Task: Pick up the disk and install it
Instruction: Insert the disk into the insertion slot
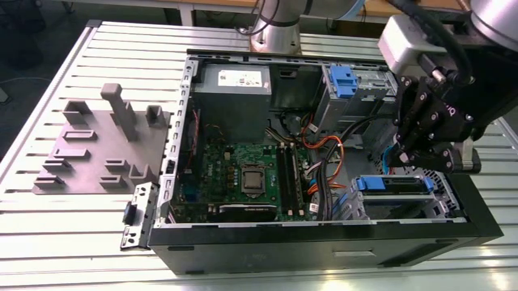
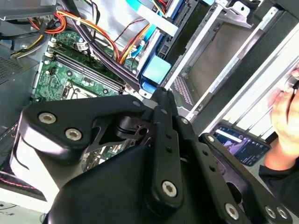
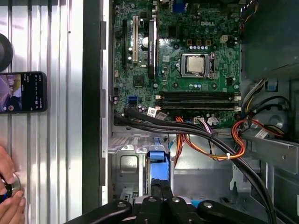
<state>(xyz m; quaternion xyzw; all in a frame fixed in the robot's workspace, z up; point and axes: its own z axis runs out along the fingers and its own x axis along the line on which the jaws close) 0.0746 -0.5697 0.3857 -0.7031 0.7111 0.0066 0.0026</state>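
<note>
The disk (image 1: pixel 394 184) lies in the lower drive bay at the front corner of the open computer case (image 1: pixel 324 233), on the exterior view's right. Its blue carrier frame (image 3: pixel 157 163) faces up, with a grey body below it. My gripper (image 1: pixel 407 159) hangs just above that bay. In both wrist views its two black fingers are pressed together, with the tips (image 2: pixel 161 91) at the edge of the blue frame (image 2: pixel 156 70). I cannot tell whether they touch it. Nothing sits between the fingers (image 3: pixel 161 189).
Orange and black cables (image 3: pixel 210 144) run past the bay over the motherboard (image 1: pixel 242 176). A grey power supply (image 1: pixel 242 82) and a blue clip (image 1: pixel 344 82) sit at the back. A grey fixture plate (image 1: pixel 97 151) lies on the exterior view's left. A phone (image 3: pixel 23 92) and a person's hand (image 3: pixel 9 196) are beside the case.
</note>
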